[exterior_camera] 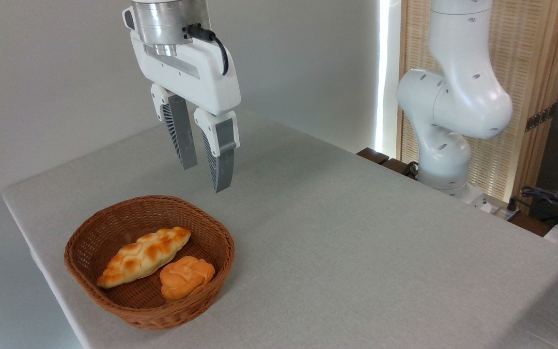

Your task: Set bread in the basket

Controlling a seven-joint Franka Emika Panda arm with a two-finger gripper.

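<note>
On the grey-clothed table (356, 232), toward its near left corner, we see the basket (90, 264) with the bread (143, 256) already lying inside it. The braided loaf rests on the woven floor, stretched diagonally from the lower left toward the upper right, and just beside its right flank, seemingly touching it, sits a small round orange bun (185, 276), also inside the rim. Nothing of the loaf hangs over the wicker wall as far as we can tell.

We judge the task as good as done: the loaf is where the sentence asks it to be, and what remains, if anything, is only for the arm to clear away from the basket.

Our gripper (205, 178) hangs above the far edge of the basket, well apart from the loaf, pointing downward with a slight tilt. Its two ribbed fingers (182, 133) stand wide apart, with a broad gap between them, and nothing is held there; we see only the wall and the table through the gap. The bread lies below the fingertips and toward the camera, slightly to the left in the picture, with clear air between them. Behind, to the right, the arm's white base (446, 160) rises from the table's far side.
</note>
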